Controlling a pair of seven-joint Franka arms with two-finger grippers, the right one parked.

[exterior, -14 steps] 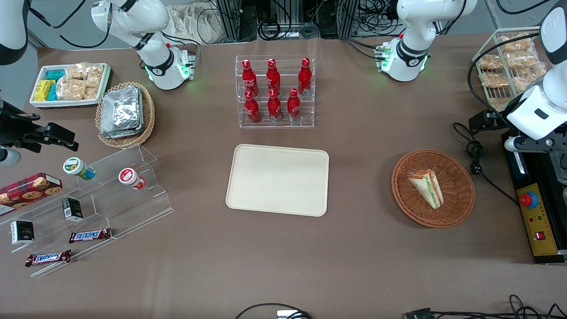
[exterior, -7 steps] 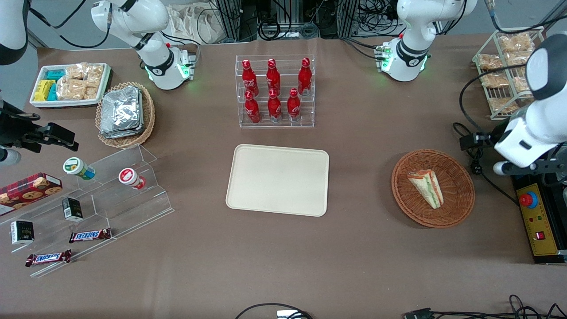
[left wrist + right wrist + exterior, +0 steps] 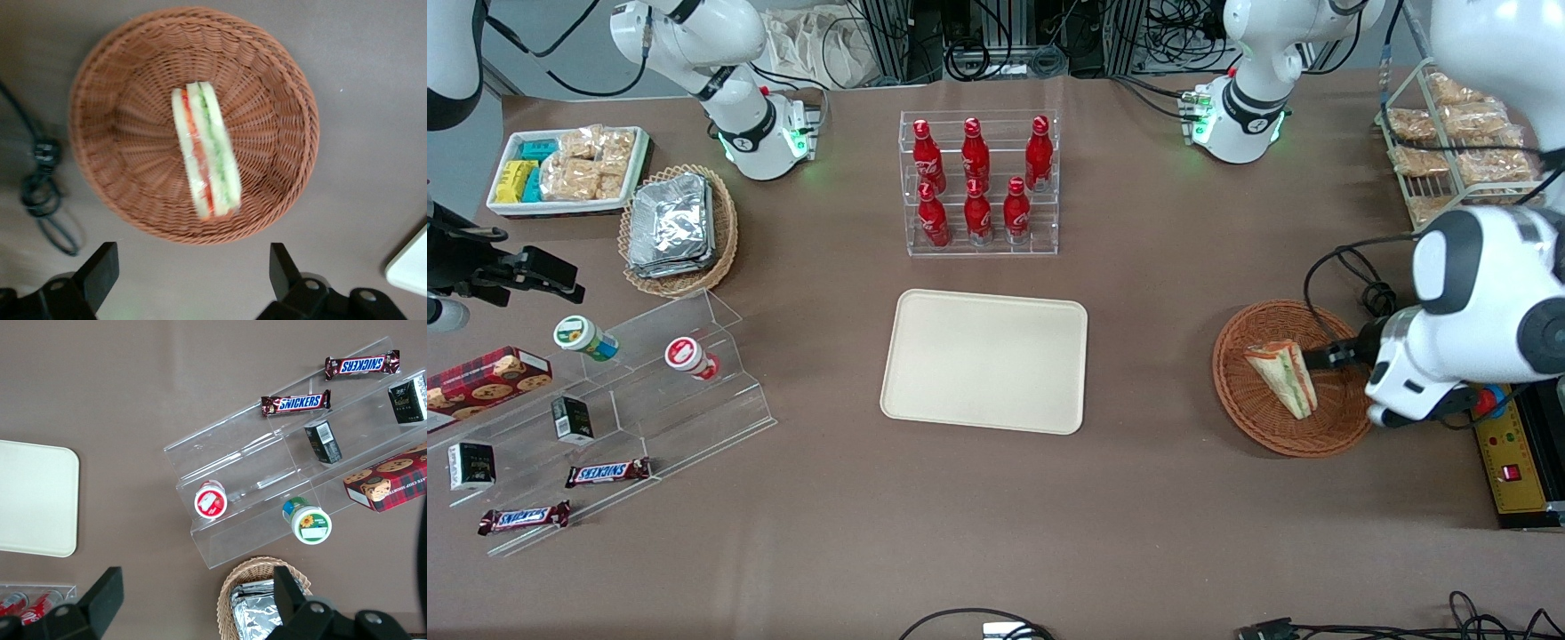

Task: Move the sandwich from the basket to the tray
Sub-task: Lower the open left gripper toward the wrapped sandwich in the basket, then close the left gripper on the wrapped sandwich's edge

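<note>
Sandwich point(image 3: 1282, 379): lies in the basket point(image 3: 1343, 427), on its side with the filling layers showing, apart from the rim all round
Basket: stands on the counter point(image 3: 1156, 498) toward the working arm's end, well apart from the tray point(image 3: 985, 360)
End effector point(image 3: 193, 267): hangs above the basket edge and the sandwich, its fingers point(image 3: 100, 267) spread wide apart and holding nothing
Tray: flat, low rim, bare counter all round it
Open room: the strip of counter between tray and basket carries nothing
Bottle rack point(image 3: 980, 182): clear stand of red bottles, farther from the front camera than the tray, with a gap of counter between
Cable point(image 3: 1383, 307): black coil lying on the counter just beside the basket rim
Control box point(image 3: 1507, 462): yellow panel with a red button, near the basket at the working arm's end
Wire rack point(image 3: 1449, 133): holds bagged snacks, at the working arm's end, farther from the front camera than the basket
Clear shelf point(image 3: 640, 400): toward the parked arm's end, well apart from the tray
</note>
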